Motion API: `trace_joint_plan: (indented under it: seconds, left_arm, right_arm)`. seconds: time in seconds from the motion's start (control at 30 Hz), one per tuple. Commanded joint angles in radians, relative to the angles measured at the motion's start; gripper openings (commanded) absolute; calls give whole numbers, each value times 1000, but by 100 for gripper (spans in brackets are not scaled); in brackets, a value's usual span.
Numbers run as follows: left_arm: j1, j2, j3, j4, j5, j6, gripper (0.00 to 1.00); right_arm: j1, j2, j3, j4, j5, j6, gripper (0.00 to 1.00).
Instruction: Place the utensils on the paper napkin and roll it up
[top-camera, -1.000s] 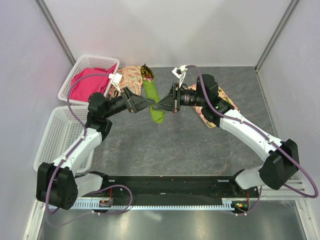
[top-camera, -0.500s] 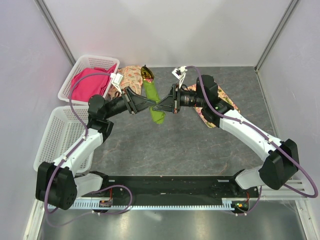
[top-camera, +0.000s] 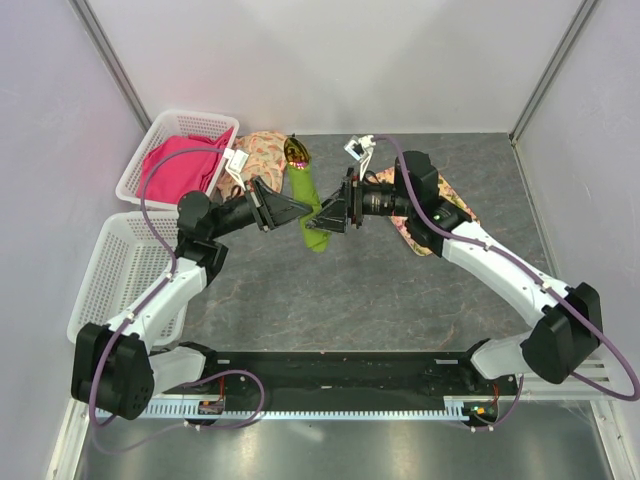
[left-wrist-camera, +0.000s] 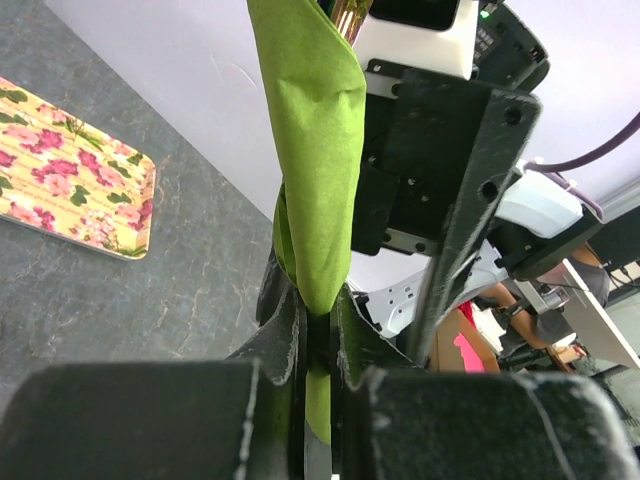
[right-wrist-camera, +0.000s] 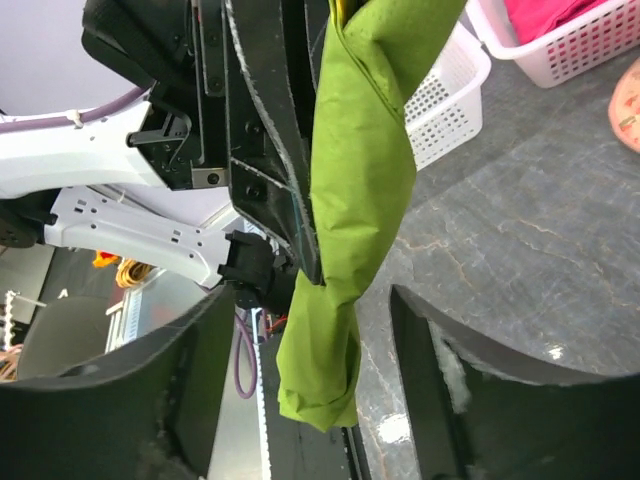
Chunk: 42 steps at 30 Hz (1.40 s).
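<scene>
The paper napkin (top-camera: 312, 205) was seen rolled into a tight green tube, upper centre of the overhead view, held up between the two arms and apparently clear of the table (top-camera: 380, 290). A gold utensil (top-camera: 295, 150) end was spotted poking out of the top of the roll; the dark-blue one could not be made out.

The step was judged to be a regrasp of the finished roll. It would be done well if the pinch were kept firm across the overlapping edge, so the wrap could not spring loose, and if the tube were held near level, so nothing slid out of the open end. Any withdrawal on the right should be made straight back, without brushing the paper.

The left fingers (left-wrist-camera: 280, 320) were clamped narrow on the roll near its lower part. The right fingers (right-wrist-camera: 450, 390) were spread wide on either side of it, with nothing held.
</scene>
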Motion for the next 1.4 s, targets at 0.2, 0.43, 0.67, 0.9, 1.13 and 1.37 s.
trace_joint_plan:
  seconds: [0.2, 0.43, 0.67, 0.9, 1.13, 1.37]
  left_arm:
    - [-25, -32, 3, 37, 74, 94, 2]
    - [-43, -40, -8, 10, 80, 116, 2]
    - [-42, -38, -23, -6, 82, 130, 2]
    - [-43, -38, -46, -13, 91, 144, 2]
    - [-42, -37, -54, -25, 91, 144, 2]
    - [-34, -21, -40, -35, 36, 139, 2]
  right_arm:
    - [-22, -17, 89, -45, 29, -39, 66]
    - [-25, 31, 149, -36, 63, -17, 57]
    - [-29, 42, 146, -17, 82, -11, 0]
    - [-42, 62, 167, -24, 91, 12, 60]
    - [-45, 72, 161, -21, 91, 4, 0]
    - [-46, 62, 144, -45, 46, 12, 72]
